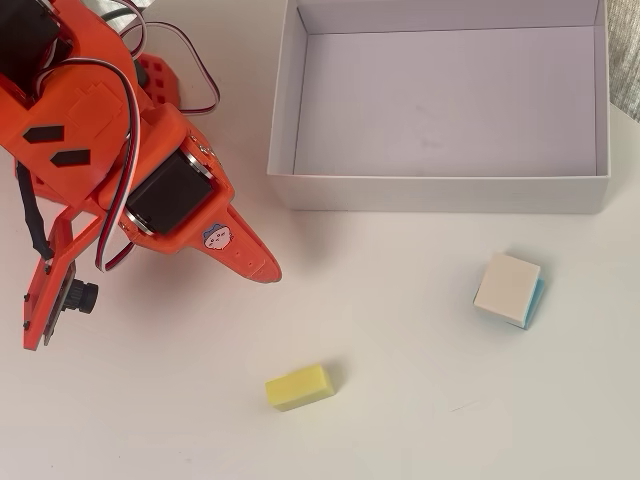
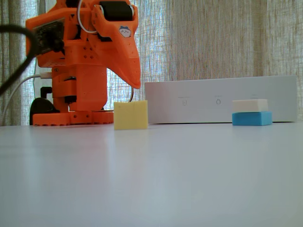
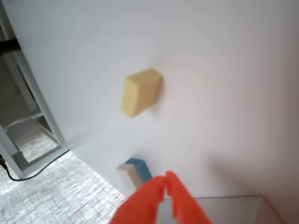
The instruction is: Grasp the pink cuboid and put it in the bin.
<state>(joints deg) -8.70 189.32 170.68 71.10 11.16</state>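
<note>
While the orange gripper (image 3: 165,179) hangs over the table with its fingers pressed together and nothing in them, the pink cuboid shows up in every view. The bin (image 1: 285,120) sits at the top of the overhead view, with a yellow block (image 1: 299,386) and the pink cuboid on a blue block (image 1: 508,289) out on the table below it.

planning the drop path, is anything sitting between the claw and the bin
Nothing visible: bare table lies between the claw and the bin. The yellow block and blue block sit off that line. The pink cuboid lies on top of the blue block.
</note>
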